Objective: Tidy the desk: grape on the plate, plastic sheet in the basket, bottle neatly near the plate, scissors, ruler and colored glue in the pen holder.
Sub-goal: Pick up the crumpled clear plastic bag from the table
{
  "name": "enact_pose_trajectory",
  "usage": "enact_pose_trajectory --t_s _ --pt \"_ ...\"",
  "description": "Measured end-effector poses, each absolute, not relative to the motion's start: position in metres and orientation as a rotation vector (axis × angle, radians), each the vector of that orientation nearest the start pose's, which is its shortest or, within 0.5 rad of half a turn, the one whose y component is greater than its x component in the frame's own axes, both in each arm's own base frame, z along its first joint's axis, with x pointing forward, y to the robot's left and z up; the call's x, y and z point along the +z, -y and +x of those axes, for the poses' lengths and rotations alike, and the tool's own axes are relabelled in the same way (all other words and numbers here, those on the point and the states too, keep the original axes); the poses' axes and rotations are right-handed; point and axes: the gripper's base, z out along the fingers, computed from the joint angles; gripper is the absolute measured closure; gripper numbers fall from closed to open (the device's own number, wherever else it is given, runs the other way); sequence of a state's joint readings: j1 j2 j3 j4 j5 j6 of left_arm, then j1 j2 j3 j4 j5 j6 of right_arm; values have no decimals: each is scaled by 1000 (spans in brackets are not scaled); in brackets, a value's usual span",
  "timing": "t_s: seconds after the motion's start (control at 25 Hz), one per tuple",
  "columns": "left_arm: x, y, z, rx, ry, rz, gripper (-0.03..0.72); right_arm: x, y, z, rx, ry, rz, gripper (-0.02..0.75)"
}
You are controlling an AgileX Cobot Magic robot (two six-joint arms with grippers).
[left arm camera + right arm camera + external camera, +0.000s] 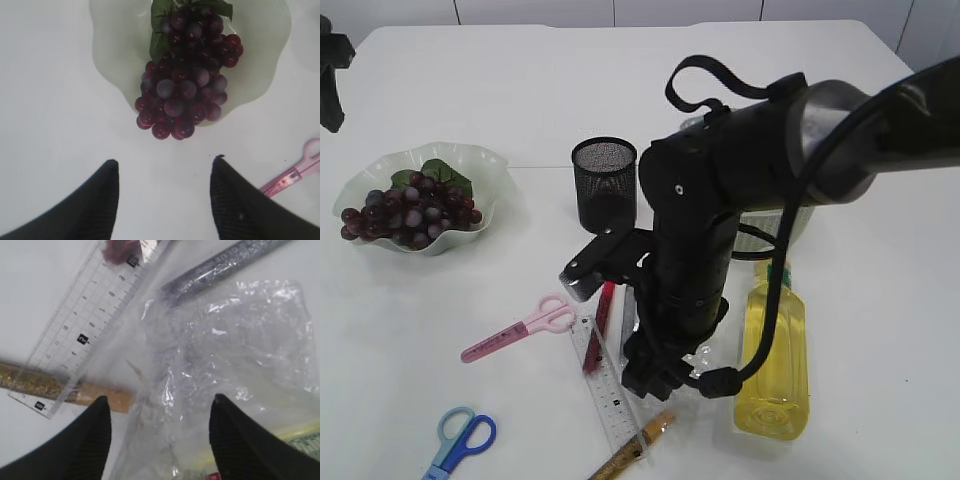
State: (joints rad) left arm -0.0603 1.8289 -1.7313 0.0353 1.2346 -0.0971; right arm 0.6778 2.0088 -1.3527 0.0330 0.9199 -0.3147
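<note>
- Plastic sheet [225,355] lies crumpled on the desk [880,120], overlapping the silver glue tube [220,267], beside the ruler [80,325].
- Right hand [157,435] hovers above, fingers apart, empty.
- Risk: closing may pinch the glue too.
- Left hand [165,195] apart, idle near the grapes [187,75].

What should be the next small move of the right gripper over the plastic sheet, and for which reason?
Probably lower the right gripper straight down and close on the plastic sheet. Its jaws stand open and empty, with the crumpled sheet lying directly between and below them, apparently not gripped yet. The ruler and the gold glue stick lie to the side, so they should stay clear.
</note>
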Motion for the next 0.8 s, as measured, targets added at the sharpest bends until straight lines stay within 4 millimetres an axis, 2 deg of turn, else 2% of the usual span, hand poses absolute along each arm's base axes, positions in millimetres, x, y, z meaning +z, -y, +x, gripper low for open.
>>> enact_pose_trajectory --t_s 0.36,0.44,0.52,0.68,0.72,0.8 --pt "319 20 389 19 -2813 -42 265 153 -244 300 63 -2701 -1431 281" --pt "319 20 389 19 -2813 -42 265 153 -245 300 64 -2698 -1429 300" --pt "319 20 389 19 -2813 -42 265 153 -245 301 65 -2696 -1428 375" --pt "319 20 389 19 -2813 -42 265 153 -245 301 63 -2692 -1428 657" --pt "319 20 389 19 -2813 -42 265 153 -245 301 58 -2688 -1430 703" --pt "319 20 389 19 -2813 -42 265 153 -244 302 47 -2683 -1434 743"
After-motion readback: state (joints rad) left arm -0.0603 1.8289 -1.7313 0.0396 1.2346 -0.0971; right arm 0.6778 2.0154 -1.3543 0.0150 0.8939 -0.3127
